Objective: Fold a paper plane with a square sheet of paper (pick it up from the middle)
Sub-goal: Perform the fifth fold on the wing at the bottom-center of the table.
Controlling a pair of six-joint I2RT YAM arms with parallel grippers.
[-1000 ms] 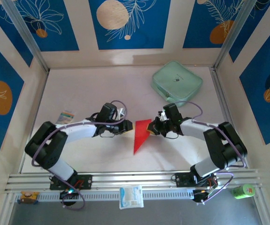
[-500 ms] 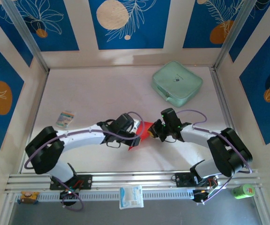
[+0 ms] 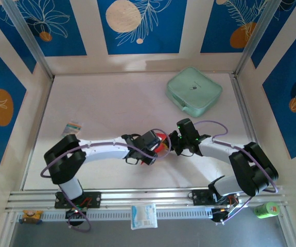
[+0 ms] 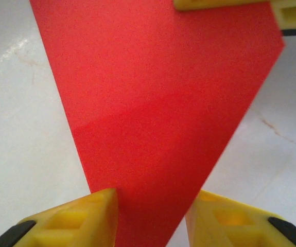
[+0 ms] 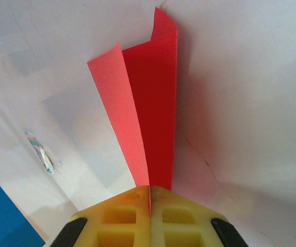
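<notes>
Left gripper point(image 4: 150, 206) stands parted, right gripper point(image 5: 150, 193) pinched closed.

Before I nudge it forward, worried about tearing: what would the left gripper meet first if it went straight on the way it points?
The folded red paper: its narrow end sits between the fingers of the open left gripper. Behind it, likely the right gripper pinching the paper; depth is unclear.

My arms point(image 3: 104, 150) are white with black joints point(image 3: 65, 157); purple cables point(image 3: 212, 122) loop behind my jaws. My fingers point(image 5: 122, 218) are yellow, ribbed, black-edged.
</notes>
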